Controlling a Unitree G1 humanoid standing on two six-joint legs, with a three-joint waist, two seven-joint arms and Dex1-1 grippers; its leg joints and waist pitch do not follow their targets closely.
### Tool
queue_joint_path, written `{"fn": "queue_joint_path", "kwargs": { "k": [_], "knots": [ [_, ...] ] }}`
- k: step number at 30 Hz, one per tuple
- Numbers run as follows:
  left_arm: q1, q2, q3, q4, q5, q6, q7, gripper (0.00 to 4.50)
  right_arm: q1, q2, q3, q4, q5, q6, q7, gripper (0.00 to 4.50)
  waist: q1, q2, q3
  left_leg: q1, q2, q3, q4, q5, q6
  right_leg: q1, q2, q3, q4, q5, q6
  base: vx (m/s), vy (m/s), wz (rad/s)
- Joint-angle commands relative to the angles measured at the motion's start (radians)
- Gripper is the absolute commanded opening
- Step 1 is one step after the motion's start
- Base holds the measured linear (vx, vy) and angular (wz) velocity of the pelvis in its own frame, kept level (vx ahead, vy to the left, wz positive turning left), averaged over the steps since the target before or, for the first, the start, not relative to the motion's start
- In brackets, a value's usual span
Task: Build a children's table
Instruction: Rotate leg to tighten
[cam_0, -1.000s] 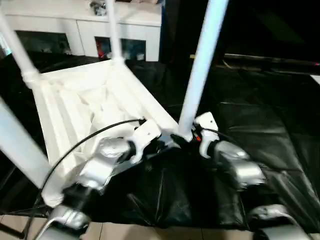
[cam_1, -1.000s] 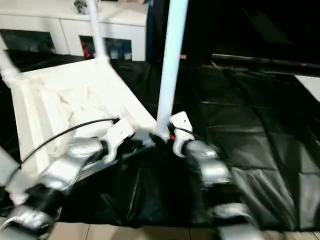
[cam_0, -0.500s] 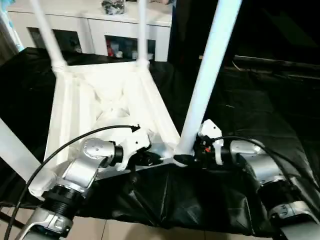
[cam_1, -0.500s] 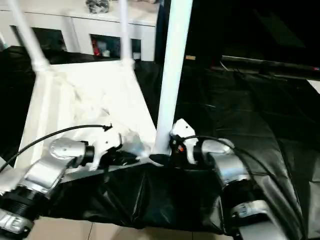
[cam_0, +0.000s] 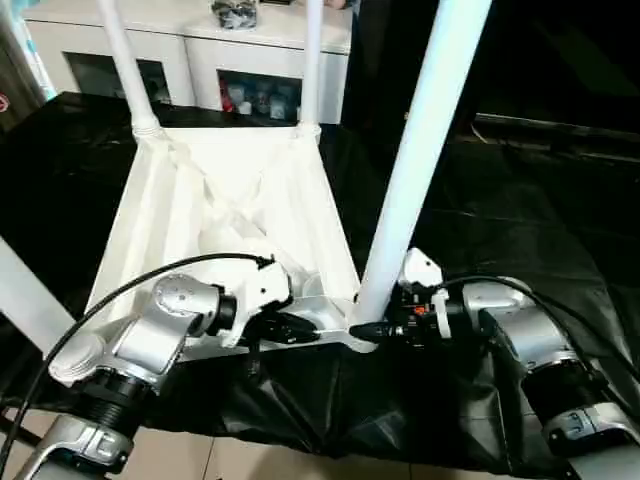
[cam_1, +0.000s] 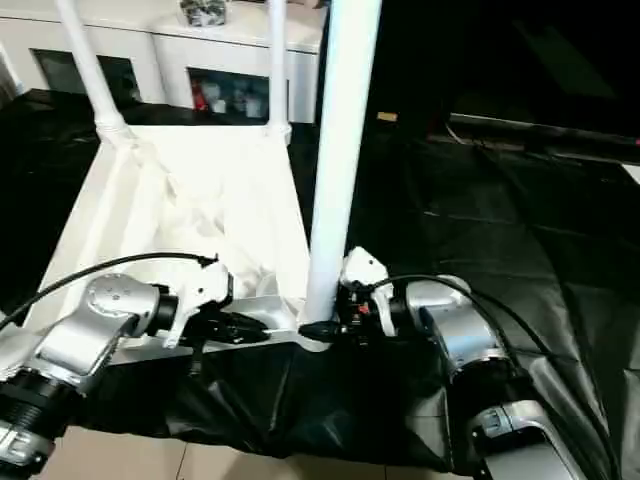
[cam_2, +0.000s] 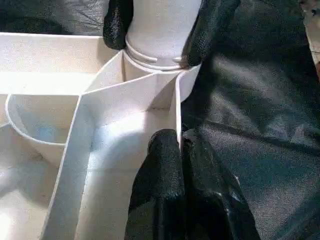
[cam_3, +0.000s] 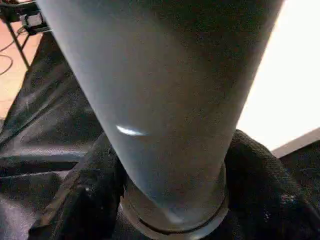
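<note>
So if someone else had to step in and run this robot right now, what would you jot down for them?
Left tool: shut, pinching the near rim of the upside-down tabletop.
Right tool: fingers either side of the base of the near right leg, just above its corner socket.
Position: the tabletop lies upside down on the black-draped work table.
Done: two far legs stand in their sockets; a near left leg shows at the edge.
Left: whether the near right leg is fully seated cannot be told; check it, then turn the table over.
</note>
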Motion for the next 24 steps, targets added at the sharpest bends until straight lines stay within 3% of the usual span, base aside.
{"fn": "queue_joint_path", "kwargs": {
  "k": [1, 7, 8, 10, 13, 18, 19, 22, 24],
  "knots": [
    [-0.03, -0.055, -0.024, -0.016, -0.001, -0.002, 0.047, 0.0, 0.014, 0.048, 0.042, -0.002, 0.001, 0.0, -0.023, 2.59, -0.003, 0.011, -0.06, -0.002, -0.011, 0.021, -0.061, -0.223, 0.042, 0.057, -0.032, 0.041, -0.062, -0.272, -0.193, 0.0, 0.0, 0.0],
    [-0.054, -0.143, 0.008, 0.018, 0.046, 0.017, 0.249, 0.0, -0.005, 0.17, -0.041, 0.079, -0.031, -0.003, -0.356, 2.56, -0.018, 0.008, -0.054, -0.001, -0.019, 0.016, -0.065, -0.302, 0.007, 0.052, -0.032, 0.034, -0.085, -0.454, -0.123, 0.0, 0.0, 0.0],
    [-0.063, -0.177, 0.014, 0.024, 0.059, 0.032, 0.313, 0.0, -0.01, 0.212, -0.072, 0.095, -0.024, 0.014, -0.449, 2.56, -0.025, 0.007, -0.054, 0.0, -0.02, 0.013, -0.064, -0.314, 0.002, 0.051, -0.033, 0.031, -0.091, -0.5, -0.098, 0.0, 0.0, 0.0],
    [-0.063, -0.177, 0.014, 0.025, 0.059, 0.032, 0.314, 0.0, -0.01, 0.213, -0.072, 0.095, -0.024, 0.014, -0.45, 2.56, -0.027, 0.007, -0.056, -0.003, -0.022, 0.01, -0.065, -0.313, 0.004, 0.054, -0.033, 0.027, -0.095, -0.521, -0.079, 0.0, 0.0, 0.0],
    [-0.075, -0.252, 0.013, 0.02, 0.087, 0.077, 0.438, 0.0, -0.025, 0.308, -0.123, 0.128, -0.02, 0.031, -0.652, 2.56, -0.033, 0.003, -0.055, -0.001, -0.021, 0.013, -0.063, -0.311, 0.011, 0.046, -0.031, 0.029, -0.096, -0.506, -0.084, 0.0, 0.0, 0.0],
    [-0.062, -0.306, 0.003, 0.004, 0.111, 0.089, 0.493, 0.0, -0.02, 0.389, -0.13, 0.125, -0.023, 0.006, -0.73, 2.56, -0.04, 0.002, -0.06, -0.008, -0.021, 0.013, -0.063, -0.285, 0.019, 0.049, -0.031, 0.031, -0.088, -0.447, -0.094, 0.0, 0.0, 0.0],
    [-0.058, -0.305, 0.001, 0.0, 0.11, 0.085, 0.487, 0.0, -0.013, 0.393, -0.122, 0.114, -0.022, -0.003, -0.715, 2.91, -0.039, 0.01, -0.06, -0.006, -0.02, 0.013, -0.064, -0.28, 0.019, 0.049, -0.031, 0.032, -0.086, -0.43, -0.099, 0.0, 0.0, 0.0],
    [-0.051, -0.293, -0.011, -0.005, 0.103, 0.069, 0.456, 0.0, 0.003, 0.388, -0.112, 0.084, -0.017, -0.006, -0.675, 3.26, -0.037, 0.009, -0.063, -0.007, -0.018, 0.017, -0.063, -0.243, 0.032, 0.052, -0.027, 0.037, -0.074, -0.305, -0.144, 0.0, 0.0, 0.0],
    [-0.043, -0.267, -0.02, -0.013, 0.089, 0.039, 0.404, 0.0, 0.003, 0.363, -0.115, 0.069, -0.009, 0.001, -0.643, 3.36, -0.037, 0.011, -0.062, -0.009, -0.019, 0.018, -0.064, -0.237, 0.036, 0.055, -0.027, 0.038, -0.071, -0.284, -0.158, 0.0, 0.0, 0.0]
  ]
}}
